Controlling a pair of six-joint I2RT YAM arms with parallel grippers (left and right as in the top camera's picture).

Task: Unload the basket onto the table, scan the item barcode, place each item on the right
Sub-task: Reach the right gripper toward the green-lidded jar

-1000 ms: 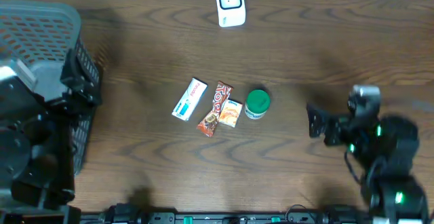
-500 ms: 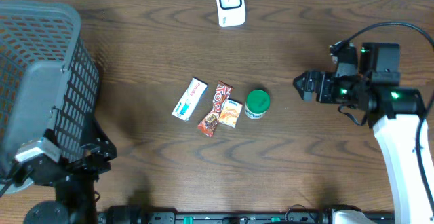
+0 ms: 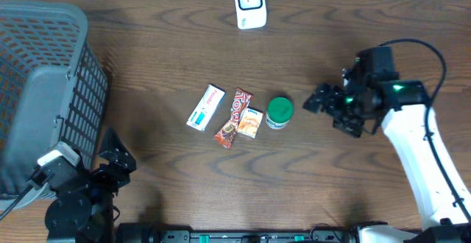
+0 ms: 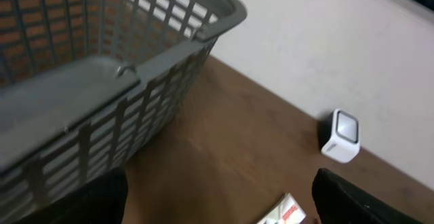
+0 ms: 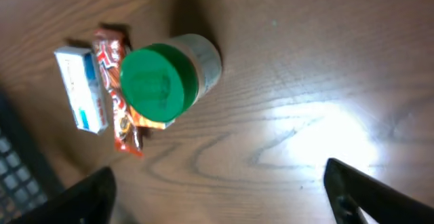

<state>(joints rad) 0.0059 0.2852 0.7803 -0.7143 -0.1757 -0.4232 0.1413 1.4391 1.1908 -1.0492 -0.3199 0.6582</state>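
At mid-table, our right gripper (image 3: 316, 101) faces the green-lidded jar (image 3: 279, 112).
Its jaws stand wide apart and empty. The jar stands upright just to their left, close to the snack packets. Our left gripper (image 3: 118, 160), also spread, sits well apart by the basket (image 3: 44, 66).

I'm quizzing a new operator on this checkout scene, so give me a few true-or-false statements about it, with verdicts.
1. The green-lidded jar is the item nearest the right gripper. True.
2. The right gripper is shut on the jar. False: it is open and apart from the jar.
3. The scanner lies inside the basket. False: it stands on the table at the far edge, away from the basket.
4. The white box lies beside the candy bar. True.
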